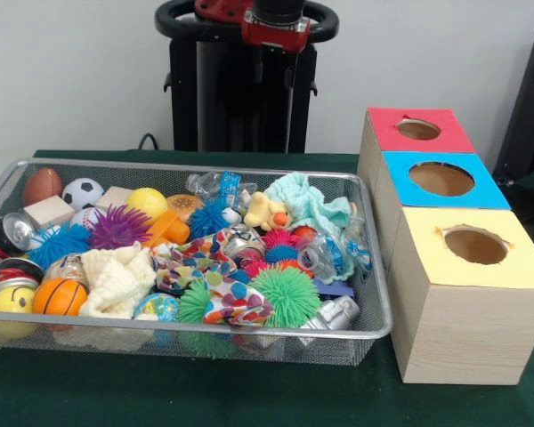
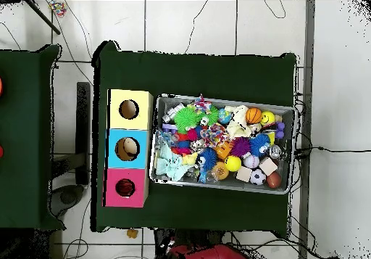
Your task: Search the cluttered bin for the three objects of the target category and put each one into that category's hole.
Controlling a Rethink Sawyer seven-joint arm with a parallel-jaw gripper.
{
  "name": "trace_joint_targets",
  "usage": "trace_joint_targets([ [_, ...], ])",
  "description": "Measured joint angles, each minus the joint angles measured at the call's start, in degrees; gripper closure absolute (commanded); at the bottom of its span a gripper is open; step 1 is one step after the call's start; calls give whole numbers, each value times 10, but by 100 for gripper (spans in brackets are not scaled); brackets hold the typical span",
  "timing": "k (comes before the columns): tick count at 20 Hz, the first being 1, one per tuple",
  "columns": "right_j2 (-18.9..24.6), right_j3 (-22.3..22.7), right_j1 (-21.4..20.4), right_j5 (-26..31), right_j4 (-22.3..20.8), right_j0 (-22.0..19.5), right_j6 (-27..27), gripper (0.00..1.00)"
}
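The silver wire-mesh bin (image 1: 380,307) stands on the green table, packed with toys; in the overhead view its rim (image 2: 224,99) shows at centre right. A yellow duck with an orange beak (image 1: 265,212) lies near the bin's far side, next to a mint cloth; it also shows from above (image 2: 190,159). I see no tiger and no teddy bear. The red-topped box has a round hole (image 1: 418,129), the farthest of the row, seen from above (image 2: 124,188). The arm is drawn back; only a red and black end piece (image 1: 276,25) shows at the top, well away from the bin.
The blue-topped box (image 1: 481,191) and the yellow-topped box (image 1: 516,267) stand in line with the red one, right of the bin. Spiky pom balls (image 1: 285,295), an orange basketball (image 1: 60,296), cans, cloths and other balls fill the bin. The black pedestal (image 1: 240,98) stands behind.
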Motion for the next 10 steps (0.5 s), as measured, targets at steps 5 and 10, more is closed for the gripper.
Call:
trace_joint_targets([
  [5, -18, -17, 12, 0, -1, 23, 0, 0],
  [10, -30, -43, 42, -1, -1, 46, 0, 0],
])
